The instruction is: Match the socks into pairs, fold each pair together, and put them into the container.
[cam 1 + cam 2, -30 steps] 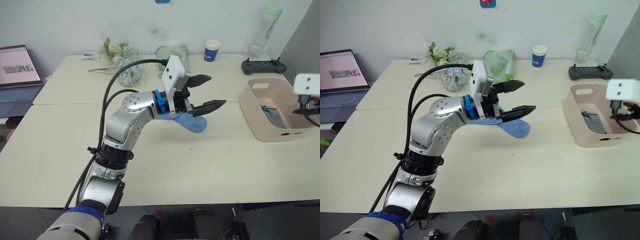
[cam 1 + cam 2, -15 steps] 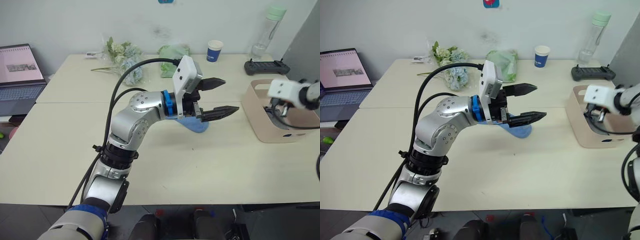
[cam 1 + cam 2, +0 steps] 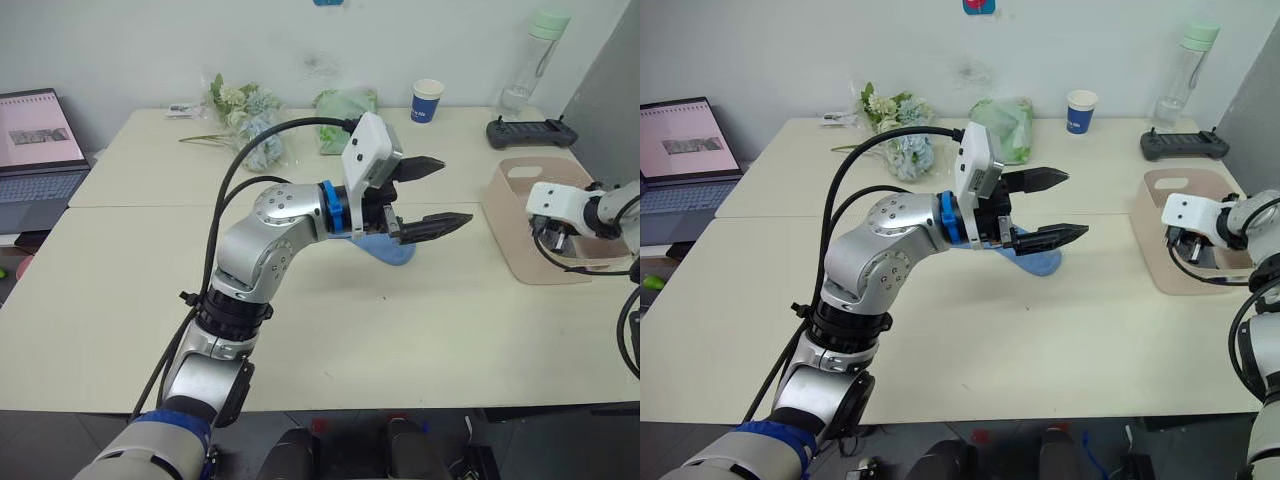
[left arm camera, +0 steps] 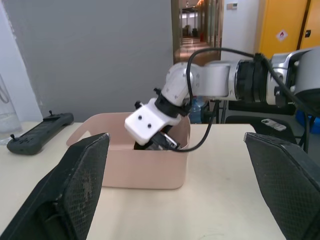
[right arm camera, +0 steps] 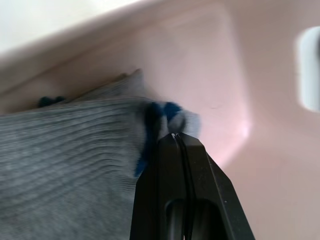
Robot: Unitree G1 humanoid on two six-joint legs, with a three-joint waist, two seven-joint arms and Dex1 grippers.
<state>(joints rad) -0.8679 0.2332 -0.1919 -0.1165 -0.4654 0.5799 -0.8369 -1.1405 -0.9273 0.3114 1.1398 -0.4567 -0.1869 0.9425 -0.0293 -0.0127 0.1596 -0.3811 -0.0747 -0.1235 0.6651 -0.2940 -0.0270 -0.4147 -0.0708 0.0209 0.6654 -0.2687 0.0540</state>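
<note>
My left gripper (image 3: 455,190) hangs open and empty above the table, its fingers pointing toward the container (image 3: 512,240), a pale pink tub at the right. Under its wrist a light blue sock (image 3: 388,250) lies flat on the table. My right gripper (image 4: 162,142) dips into the tub from its near side. In the right wrist view its fingers (image 5: 172,165) are shut together, the tip against a grey sock (image 5: 65,165) with dark blue trim that lies on the tub's floor. Nothing shows between the fingers.
Along the back of the table stand a bunch of flowers (image 3: 245,120), a green bag (image 3: 343,105), a blue paper cup (image 3: 426,100), a clear bottle (image 3: 530,60) and a black controller (image 3: 530,130). A laptop (image 3: 35,140) sits at the far left.
My right gripper has shut and moved from the right edge into the tub. My left arm has shifted a little to the right, still open.
</note>
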